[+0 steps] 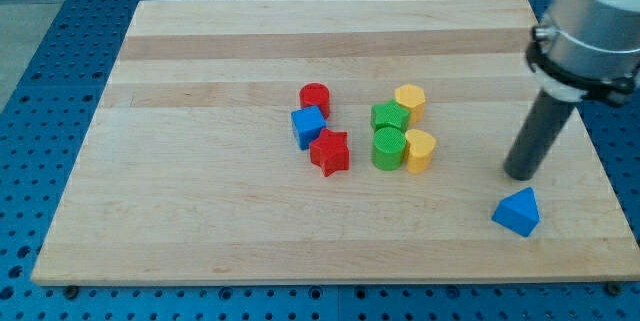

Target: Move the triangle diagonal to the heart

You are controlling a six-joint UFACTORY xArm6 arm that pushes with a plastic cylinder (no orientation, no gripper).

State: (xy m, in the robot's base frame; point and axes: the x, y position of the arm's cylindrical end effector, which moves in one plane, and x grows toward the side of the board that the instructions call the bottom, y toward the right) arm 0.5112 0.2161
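Note:
The blue triangle [517, 211] lies near the board's bottom right corner, apart from the other blocks. A yellow block that looks heart-shaped [419, 150] stands in the cluster at the middle, to the triangle's upper left. My tip [520, 174] rests on the board just above the triangle, a small gap away from it. The dark rod rises from there to the arm's grey housing [592, 21] at the view's top right.
The middle cluster holds a yellow hexagon [410, 100], a green block [390, 117], a green cylinder [388, 148], a red cylinder [314, 98], a blue cube [308, 126] and a red star [329, 152]. The wooden board [200, 81] lies on a blue perforated table.

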